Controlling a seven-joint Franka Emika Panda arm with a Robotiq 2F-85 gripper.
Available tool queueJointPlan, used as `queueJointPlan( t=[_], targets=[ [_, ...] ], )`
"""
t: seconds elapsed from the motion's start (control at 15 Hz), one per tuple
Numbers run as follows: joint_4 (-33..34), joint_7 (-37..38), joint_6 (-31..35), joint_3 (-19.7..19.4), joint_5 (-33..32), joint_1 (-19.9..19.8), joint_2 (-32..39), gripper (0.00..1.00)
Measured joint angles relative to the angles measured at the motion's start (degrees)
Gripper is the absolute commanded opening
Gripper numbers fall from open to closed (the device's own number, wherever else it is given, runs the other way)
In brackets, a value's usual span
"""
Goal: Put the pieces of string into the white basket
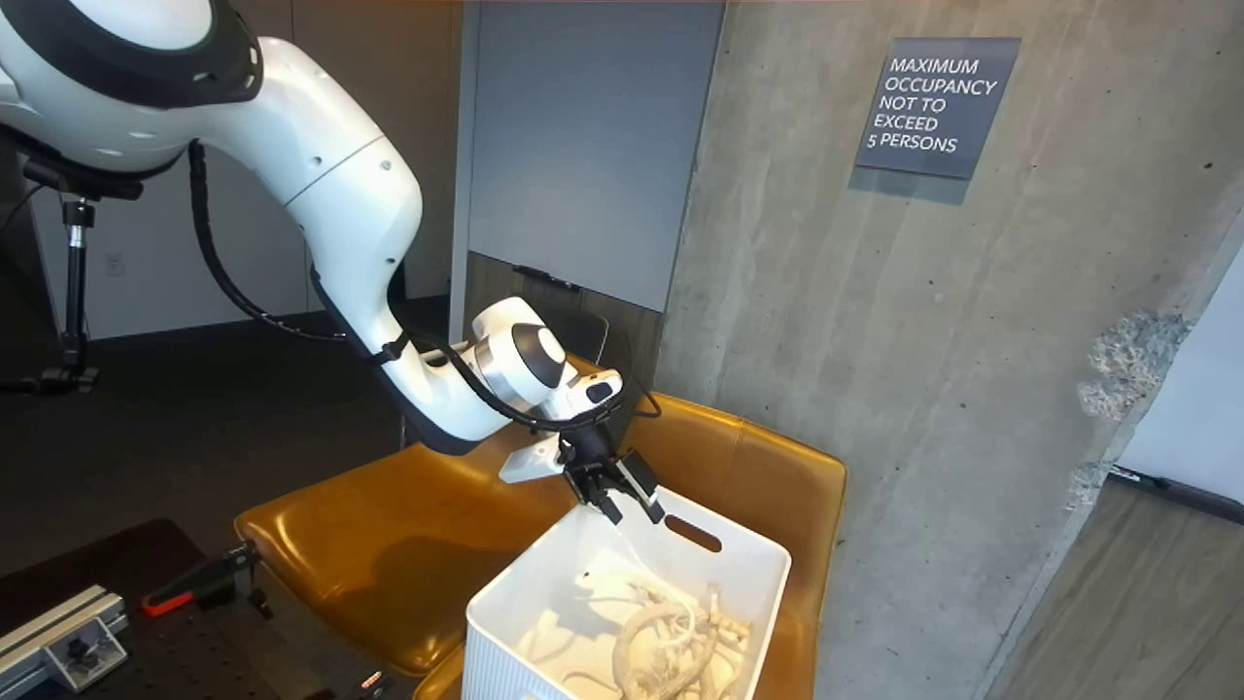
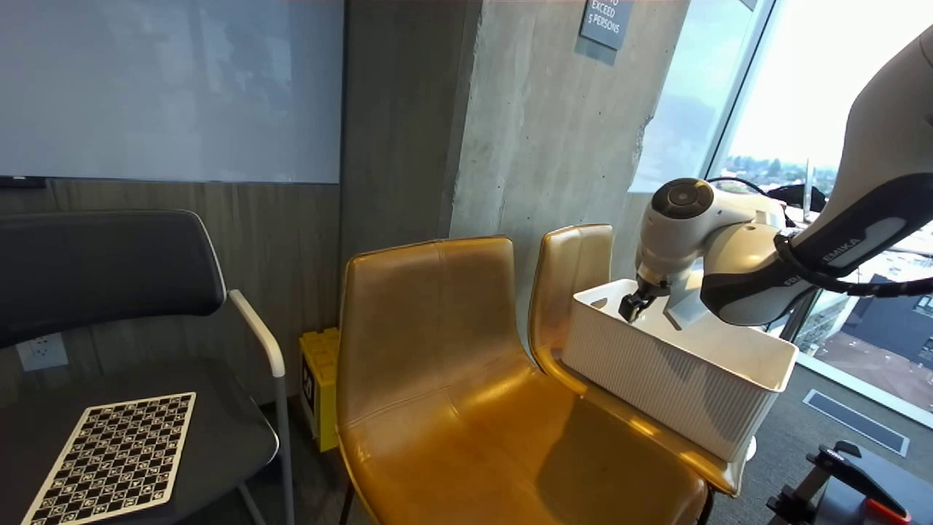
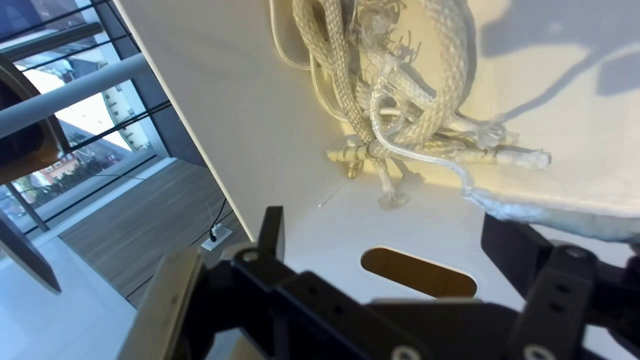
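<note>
- Step: release, likely nearly done.
- Pincer (image 1: 634, 515) spread wide, nothing gripped between the tips.
- Pieces of string (image 3: 432, 117) heaped below it, inside white basket (image 2: 656, 364).
- Thin cord (image 3: 530, 212) runs up past one finger (image 3: 517, 255); snagged or not, can't tell.
- Next likely calls for shaking that cord free, then lifting away.

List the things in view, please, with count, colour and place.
Basket: 1, white, on an armless chair.
String: several, cream, mostly in basket.
Armless chairs: 2, tan, beside pillar.
Armchair: 1, dark grey, near armless chairs.
Board: 1, black and white, on armchair.
Box: 1, yellow, near armchair.
Sign: 1, grey, on pillar.
Whiteboard: at least 1, pale, behind armchair.
Clamp: 1, black and red, on dark table.
Rail: 1, silver, on dark table.
Arm: 1, white and black, above basket.
Gripper: 1, black, open, above basket.
</note>
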Motion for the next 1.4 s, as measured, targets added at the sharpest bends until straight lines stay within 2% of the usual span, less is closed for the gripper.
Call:
queueJointPlan(
  t=[0.33,0.8,1.4],
  targets=[
    [-1.7,3.7,0.0,-1.0,-3.6,2.2,-1.4,1.0],
    [-1.9,6.6,0.0,-1.0,-6.8,2.2,-1.7,1.0],
    [-0.1,6.7,-0.1,-1.1,-7.4,-3.1,-2.6,1.0]
  ],
)
